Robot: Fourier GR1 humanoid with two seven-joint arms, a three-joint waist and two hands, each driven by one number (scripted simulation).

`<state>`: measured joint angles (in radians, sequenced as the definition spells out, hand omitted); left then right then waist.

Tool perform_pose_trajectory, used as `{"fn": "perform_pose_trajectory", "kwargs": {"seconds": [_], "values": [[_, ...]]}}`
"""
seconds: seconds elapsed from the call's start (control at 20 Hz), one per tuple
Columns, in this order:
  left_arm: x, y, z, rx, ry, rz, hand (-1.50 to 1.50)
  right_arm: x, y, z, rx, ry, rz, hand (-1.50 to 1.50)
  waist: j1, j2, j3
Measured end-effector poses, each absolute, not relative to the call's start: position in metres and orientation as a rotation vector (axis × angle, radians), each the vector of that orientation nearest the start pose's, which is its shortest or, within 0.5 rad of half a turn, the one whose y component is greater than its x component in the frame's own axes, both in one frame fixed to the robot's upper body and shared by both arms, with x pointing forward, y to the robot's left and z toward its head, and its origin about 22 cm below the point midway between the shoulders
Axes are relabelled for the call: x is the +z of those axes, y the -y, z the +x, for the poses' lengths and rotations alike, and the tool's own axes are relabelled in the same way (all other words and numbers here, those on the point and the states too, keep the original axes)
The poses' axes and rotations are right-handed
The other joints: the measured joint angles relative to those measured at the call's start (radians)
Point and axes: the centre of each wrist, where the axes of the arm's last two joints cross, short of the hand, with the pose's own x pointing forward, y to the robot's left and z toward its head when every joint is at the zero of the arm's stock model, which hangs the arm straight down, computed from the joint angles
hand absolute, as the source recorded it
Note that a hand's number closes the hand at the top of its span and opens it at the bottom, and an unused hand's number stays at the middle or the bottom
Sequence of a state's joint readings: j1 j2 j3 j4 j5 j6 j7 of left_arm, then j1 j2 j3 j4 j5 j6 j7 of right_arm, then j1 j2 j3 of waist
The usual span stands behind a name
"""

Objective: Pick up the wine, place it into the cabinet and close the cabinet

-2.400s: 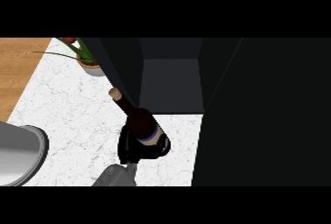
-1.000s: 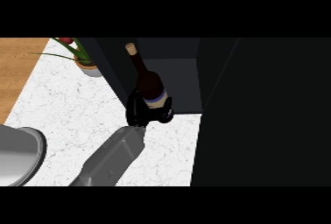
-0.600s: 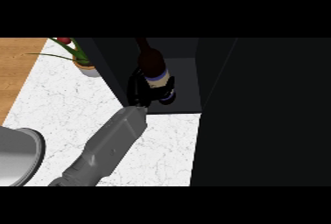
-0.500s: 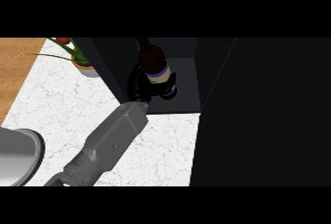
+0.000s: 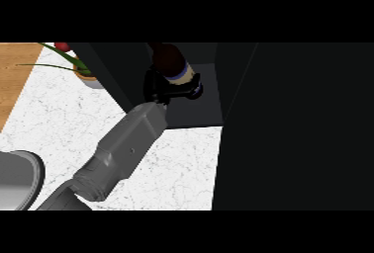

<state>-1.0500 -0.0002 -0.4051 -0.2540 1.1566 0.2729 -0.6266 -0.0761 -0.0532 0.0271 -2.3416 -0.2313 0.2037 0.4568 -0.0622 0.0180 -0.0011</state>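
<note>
The left hand [image 5: 164, 90], fingers clasped round the wine [image 5: 174, 63], holds it inside the open cabinet [image 5: 197, 106].

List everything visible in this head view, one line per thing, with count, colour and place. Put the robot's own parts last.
dark glass wine bottle with a pale label band: one, dark brown, inside the cabinet opening, held by the hand
dark cabinet: one, black with a grey floor, top centre, open towards the counter
large dark cabinet door panel: one, black, filling the right side of the view
white marble counter top: one, white with grey veins, left and lower centre
small potted plant with green leaves and a red flower: one, upper left on the counter, beside the cabinet
wooden surface: one, brown, far left edge
grey rounded object: one, lower left corner, cut off by the edge
left hand: one, black, on a grey forearm, curled round the bottle
</note>
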Motion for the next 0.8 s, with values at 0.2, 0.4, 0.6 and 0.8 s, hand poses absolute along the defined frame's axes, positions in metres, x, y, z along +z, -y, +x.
{"fn": "perform_pose_trajectory", "kwargs": {"seconds": [0.2,0.4,0.6,0.8], "values": [[0.010,-0.089,0.411,0.434,1.594,-0.212,1.50,0.180,0.216,0.182,0.300,1.944,0.342,-1.50,-0.012,0.002,0.000],[0.011,-0.088,0.411,0.449,1.593,-0.211,1.50,0.179,0.214,0.186,0.316,1.948,0.354,-1.50,-0.026,0.004,0.000],[0.002,-0.090,0.405,0.442,1.584,-0.216,1.50,0.175,0.214,0.188,0.327,1.948,0.362,-1.50,-0.036,0.005,0.000],[-0.007,-0.087,0.396,0.431,1.571,-0.211,1.50,0.178,0.210,0.189,0.331,1.951,0.375,-1.50,-0.052,0.007,0.000]]}}
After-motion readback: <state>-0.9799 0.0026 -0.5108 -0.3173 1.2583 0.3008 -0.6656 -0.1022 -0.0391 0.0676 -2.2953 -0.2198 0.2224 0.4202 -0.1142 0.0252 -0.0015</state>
